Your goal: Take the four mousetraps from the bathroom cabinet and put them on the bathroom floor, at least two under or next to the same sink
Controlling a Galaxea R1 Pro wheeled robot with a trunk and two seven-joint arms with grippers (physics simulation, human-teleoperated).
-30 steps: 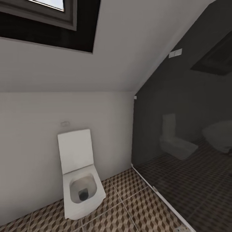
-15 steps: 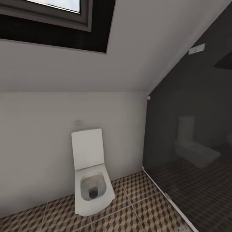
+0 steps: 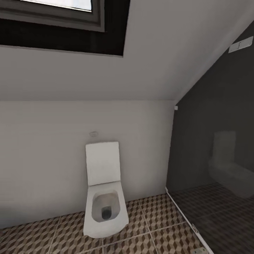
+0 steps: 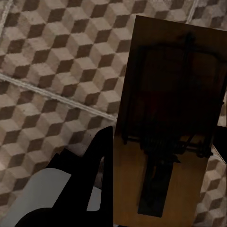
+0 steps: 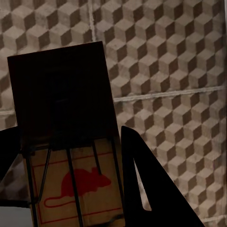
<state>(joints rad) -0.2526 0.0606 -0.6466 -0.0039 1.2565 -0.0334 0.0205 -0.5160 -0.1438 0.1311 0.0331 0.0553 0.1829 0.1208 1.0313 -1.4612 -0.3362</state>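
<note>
Two mousetraps are riding in the grippers at this moment, one per arm, so the step in hand looks like the carry from the cabinet toward a spot beside the sink. In the left wrist view, the left gripper (image 4: 163, 156) is closing its dark fingers (image 4: 97, 161) on either side of a mousetrap (image 4: 170, 123), a brown wooden plate with dark wire parts, and is holding it clear above the bathroom floor (image 4: 52, 61). In the right wrist view, the right gripper (image 5: 71, 156) is pinching a second mousetrap (image 5: 66, 118) the same way, with one finger (image 5: 142, 175) pressing against the plate's edge and the red mouse mark facing the camera over the cube-pattern tiles. Both pairs of jaws are narrowed to the width of a plate. The head camera is looking at a white toilet (image 3: 104, 197) against a pale wall, a dark glass panel (image 3: 215, 141) at its side and a window (image 3: 53, 10) above. The next move probably calls for turning until the sink comes into sight, then lowering each trap flat onto the tiles.
</note>
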